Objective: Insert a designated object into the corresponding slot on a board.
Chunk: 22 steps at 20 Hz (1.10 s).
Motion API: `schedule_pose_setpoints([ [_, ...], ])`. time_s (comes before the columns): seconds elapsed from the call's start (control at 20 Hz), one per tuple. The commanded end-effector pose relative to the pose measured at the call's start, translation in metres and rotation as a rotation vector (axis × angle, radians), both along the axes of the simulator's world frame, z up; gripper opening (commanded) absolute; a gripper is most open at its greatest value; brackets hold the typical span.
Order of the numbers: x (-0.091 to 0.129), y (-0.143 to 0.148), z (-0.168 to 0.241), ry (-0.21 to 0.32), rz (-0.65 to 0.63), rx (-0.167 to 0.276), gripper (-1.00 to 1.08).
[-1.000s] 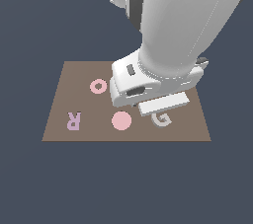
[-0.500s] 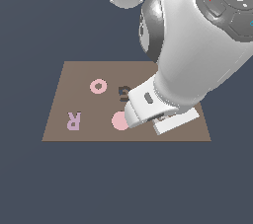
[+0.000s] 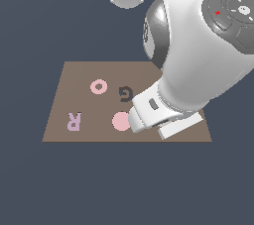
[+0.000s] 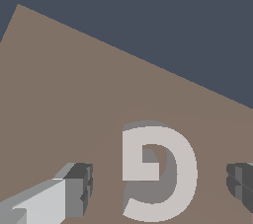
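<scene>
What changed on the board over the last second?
The arm swung over the G block, hiding it in the exterior view and uncovering the G slot. The open tool now straddles the block, not gripping it. The board, R letter, ring and disc stayed put.

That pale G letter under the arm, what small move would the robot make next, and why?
Probably lowering a little and closing its fingers on the G block. The wrist view shows the block lying on the board between the two open fingers, not yet gripped. The dark G slot sits empty in the exterior view, so the block must be picked up first.
</scene>
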State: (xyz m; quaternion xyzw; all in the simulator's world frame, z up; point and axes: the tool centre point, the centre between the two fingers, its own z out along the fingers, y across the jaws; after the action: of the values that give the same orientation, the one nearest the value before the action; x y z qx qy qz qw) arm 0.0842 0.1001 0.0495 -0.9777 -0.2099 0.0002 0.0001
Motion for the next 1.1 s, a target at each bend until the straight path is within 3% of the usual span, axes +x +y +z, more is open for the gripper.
schedule_pose_setpoints([
  [0.0,0.000,0.000,0.000,0.000,0.000,0.000,1.00],
  [0.5,0.000,0.000,-0.020,0.000,-0.001,0.000,1.00],
  [0.55,0.000,0.000,-0.020,0.000,-0.001,0.000,-1.00],
  [1.05,0.000,0.000,-0.019,0.000,-0.001,0.000,-1.00],
])
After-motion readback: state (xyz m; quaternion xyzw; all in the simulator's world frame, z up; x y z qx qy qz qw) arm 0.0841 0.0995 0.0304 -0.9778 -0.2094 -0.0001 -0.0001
